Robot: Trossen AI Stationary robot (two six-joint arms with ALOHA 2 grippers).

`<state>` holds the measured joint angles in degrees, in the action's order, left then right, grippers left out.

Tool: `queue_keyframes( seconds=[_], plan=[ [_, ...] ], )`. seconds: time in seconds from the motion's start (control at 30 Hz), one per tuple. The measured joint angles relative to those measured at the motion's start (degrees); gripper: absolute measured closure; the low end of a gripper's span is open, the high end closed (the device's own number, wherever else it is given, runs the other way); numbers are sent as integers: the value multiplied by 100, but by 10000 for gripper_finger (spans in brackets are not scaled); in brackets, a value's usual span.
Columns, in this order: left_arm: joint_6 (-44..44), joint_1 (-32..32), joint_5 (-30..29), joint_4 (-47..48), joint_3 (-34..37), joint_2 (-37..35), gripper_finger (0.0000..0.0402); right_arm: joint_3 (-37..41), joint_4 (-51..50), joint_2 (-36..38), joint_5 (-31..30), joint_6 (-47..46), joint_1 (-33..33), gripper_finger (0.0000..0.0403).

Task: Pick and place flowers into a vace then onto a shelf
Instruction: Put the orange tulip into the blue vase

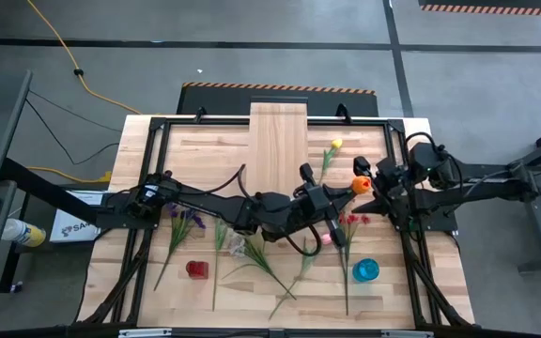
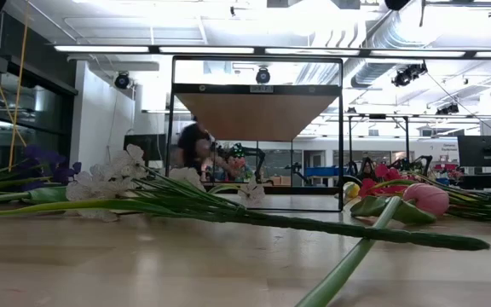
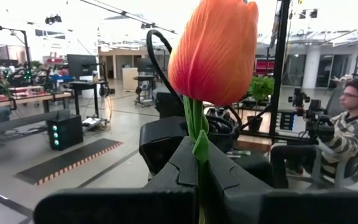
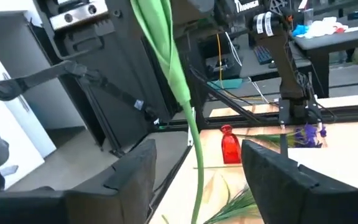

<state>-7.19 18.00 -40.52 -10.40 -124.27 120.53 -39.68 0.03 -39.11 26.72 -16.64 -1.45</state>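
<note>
My left gripper (image 3: 199, 186) reaches from the table's left to mid-table (image 1: 334, 192) and is shut on an orange tulip (image 3: 216, 50). The tulip's head (image 1: 360, 185) stands just before my right gripper (image 1: 376, 184). In the right wrist view my right gripper (image 4: 194, 180) is open. A green stem (image 4: 188, 118) hangs down between its fingers and touches neither. Other flowers (image 1: 252, 253) lie flat on the tabletop. The shelf (image 1: 279, 141) stands at the far middle. A red vase (image 1: 196, 269) and a blue vase (image 1: 365, 270) stand near the front. My left gripper pinches the orange tulip's stem (image 3: 197, 140) between its two fingers, a short way below the head. The fingers come about level from the table's left and lie across the stem. The tulip stands upright above them, lifted clear of the table.
A purple spray (image 1: 184, 221), a yellow tulip (image 1: 334, 145), a red spray (image 1: 350, 221) and a pink tulip (image 2: 424, 198) lie spread over the table. The black frame (image 1: 148, 122) rims the tabletop. A person sits beyond the table (image 3: 353, 130).
</note>
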Motion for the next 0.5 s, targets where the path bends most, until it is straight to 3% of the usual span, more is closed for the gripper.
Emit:
queue_keyframes(
  seconds=[0.5],
  plan=[
    [18, -2, -23, 8, 0, 0, 372, -1, 468, -266, 2, -146, 0, 189]
  ],
)
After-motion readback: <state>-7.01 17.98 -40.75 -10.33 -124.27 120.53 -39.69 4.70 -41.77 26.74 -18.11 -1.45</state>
